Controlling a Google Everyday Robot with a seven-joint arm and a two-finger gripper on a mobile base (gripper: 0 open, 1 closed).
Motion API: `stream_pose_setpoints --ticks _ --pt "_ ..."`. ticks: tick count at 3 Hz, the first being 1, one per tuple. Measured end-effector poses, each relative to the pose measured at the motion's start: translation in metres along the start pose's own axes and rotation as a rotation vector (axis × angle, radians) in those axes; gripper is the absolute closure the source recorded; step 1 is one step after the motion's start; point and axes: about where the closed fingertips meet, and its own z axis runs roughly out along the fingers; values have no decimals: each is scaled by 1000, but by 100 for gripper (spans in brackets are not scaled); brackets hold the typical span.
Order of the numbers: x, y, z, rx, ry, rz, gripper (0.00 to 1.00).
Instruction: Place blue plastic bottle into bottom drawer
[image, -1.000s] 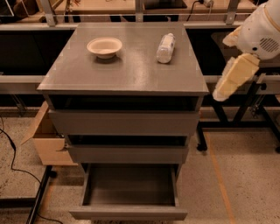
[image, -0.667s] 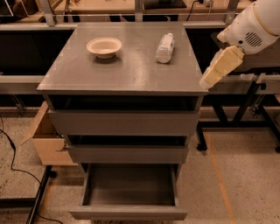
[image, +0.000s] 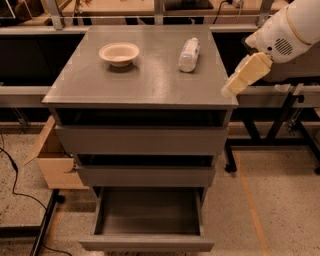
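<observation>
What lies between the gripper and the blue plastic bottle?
Camera view: only bare cabinet top between the gripper, at its right edge, and the blue plastic bottle.

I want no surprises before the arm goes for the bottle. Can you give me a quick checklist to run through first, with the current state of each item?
1. Bottom drawer pulled out: ok.
2. Room inside it: ok, nothing visible on its floor.
3. Blue plastic bottle reachable: ok, lying on its side on the cabinet top, toward the right rear.
4. White bowl clear of the bottle: ok, well apart from it.
5. Gripper at the bottle: not ok, it is by the top's right front corner, apart from the bottle.
</observation>
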Motion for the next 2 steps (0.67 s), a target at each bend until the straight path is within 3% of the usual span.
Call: stream_pose_setpoints --ticks 2 --pt "-34 -41 37 57 -211 160 0"
